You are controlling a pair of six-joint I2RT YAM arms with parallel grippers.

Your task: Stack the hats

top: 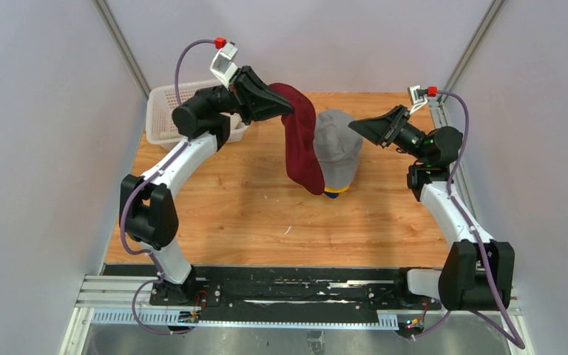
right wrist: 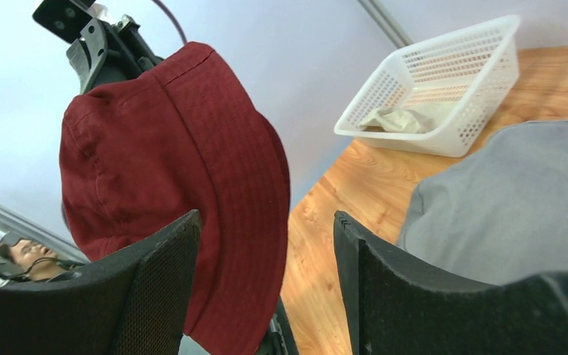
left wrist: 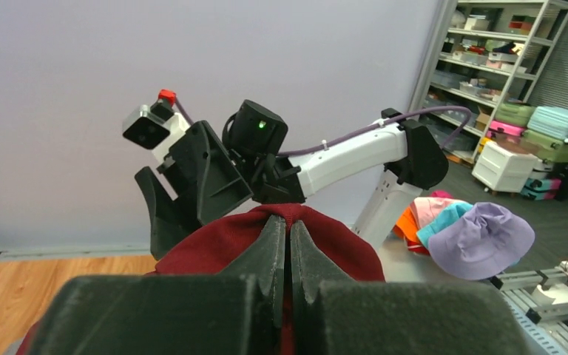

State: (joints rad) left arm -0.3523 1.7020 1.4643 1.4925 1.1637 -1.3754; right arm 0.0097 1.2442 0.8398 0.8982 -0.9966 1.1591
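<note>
Left gripper [left wrist: 289,225]: jaws closed on a pinch of the dark red hat's fabric, raised over the far half of the table.
Dark red hat [top: 302,140]: hangs from the left gripper with its brim drooping toward the table. It is just left of the grey hat, and the right wrist view shows bare wood between the two.
Grey hat [top: 335,144]: sits crown up a little right of the table's middle, toward the far edge, as the top of a pile.
Under the grey hat: a sliver of navy and yellow fabric [top: 332,194] peeks out at its near edge, too small to tell more.
Right gripper [top: 353,126]: jaws apart and holding nothing, just right of the grey hat's crown and pointing toward the dark red hat.
Basket [top: 160,103]: white perforated plastic, at the table's far-left corner, behind the left arm.
In the basket: beige fabric [right wrist: 405,118] lies crumpled on the bottom.
Table [top: 237,214]: light wood boards.
</note>
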